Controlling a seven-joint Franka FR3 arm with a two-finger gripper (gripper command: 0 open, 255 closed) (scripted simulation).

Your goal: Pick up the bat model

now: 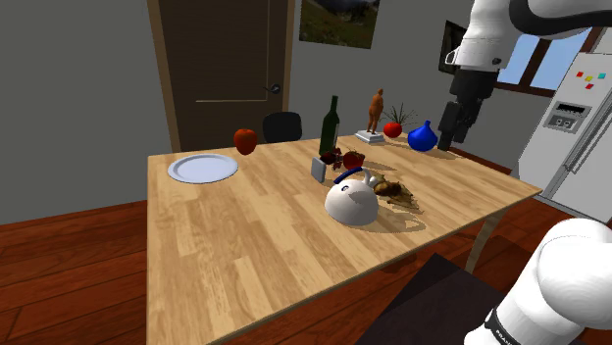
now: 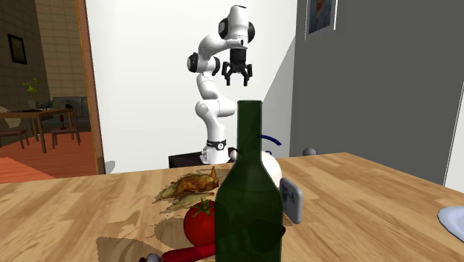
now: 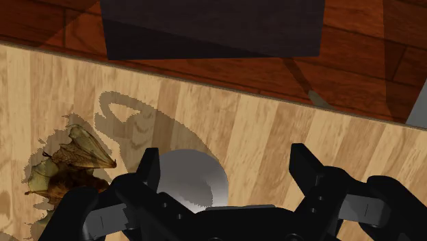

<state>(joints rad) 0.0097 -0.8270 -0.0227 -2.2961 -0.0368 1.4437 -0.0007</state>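
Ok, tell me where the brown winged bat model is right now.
In the shoulder view the brown winged bat model lies on the light wooden table, in its right half, immediately to the right of the white round teapot.

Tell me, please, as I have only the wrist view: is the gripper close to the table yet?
Observer: No, the gripper hangs high above the table, well clear of everything on it.
Operator: What is the white round thing below my fingers?
Observer: A white pot with a blue handle; the bat model lies beside it, on the shoulder view's right.
Operator: Is anything tall nearby?
Observer: A dark green bottle stands beyond the pot in the shoulder view.
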